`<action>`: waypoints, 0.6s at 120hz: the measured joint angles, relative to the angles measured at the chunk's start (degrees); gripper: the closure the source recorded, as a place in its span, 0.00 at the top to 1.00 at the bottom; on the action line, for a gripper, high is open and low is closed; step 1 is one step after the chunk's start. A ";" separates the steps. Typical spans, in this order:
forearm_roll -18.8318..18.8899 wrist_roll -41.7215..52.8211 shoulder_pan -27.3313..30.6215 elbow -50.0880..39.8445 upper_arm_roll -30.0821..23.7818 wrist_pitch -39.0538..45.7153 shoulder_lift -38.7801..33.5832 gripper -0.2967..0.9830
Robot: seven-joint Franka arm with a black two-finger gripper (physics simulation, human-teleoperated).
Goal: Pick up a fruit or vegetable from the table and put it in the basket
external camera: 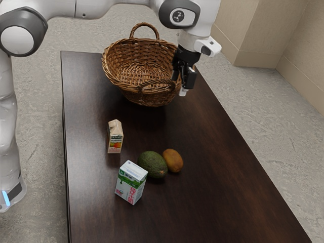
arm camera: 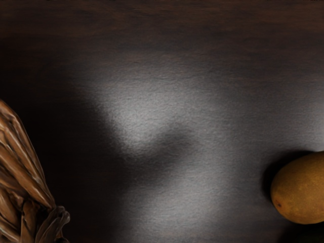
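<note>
My gripper [external camera: 183, 91] hangs over the table by the basket's rim, on the side toward the exterior view's right. The wicker basket [external camera: 121, 83] stands upright with its handle raised. Well away from it, a dark green avocado [external camera: 152, 164] and a brown-orange kiwi-like fruit [external camera: 173, 160] lie side by side. In the wrist view, part of the same brownish fruit [arm camera: 302, 190] and a piece of the basket's wicker [arm camera: 20, 177] appear on opposite sides of bare wood.
A small juice carton [external camera: 115, 136] stands between the basket and a white-and-green milk carton [external camera: 131, 183]. The milk carton is close beside the avocado. Dark wooden table [external camera: 217, 192] extends past the fruit toward the exterior view's lower right.
</note>
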 joint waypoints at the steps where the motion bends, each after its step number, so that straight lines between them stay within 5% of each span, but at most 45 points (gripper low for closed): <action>1: 0.45 -0.15 5.14 3.63 -5.17 -0.55 1.96 0.76; 7: 2.60 -1.02 21.05 16.96 -23.91 -3.37 9.17 0.77; 16: 4.57 -2.18 29.10 23.51 -33.14 -6.50 12.71 0.77; 72: 6.89 -6.88 31.87 25.69 -36.23 -12.84 13.90 0.77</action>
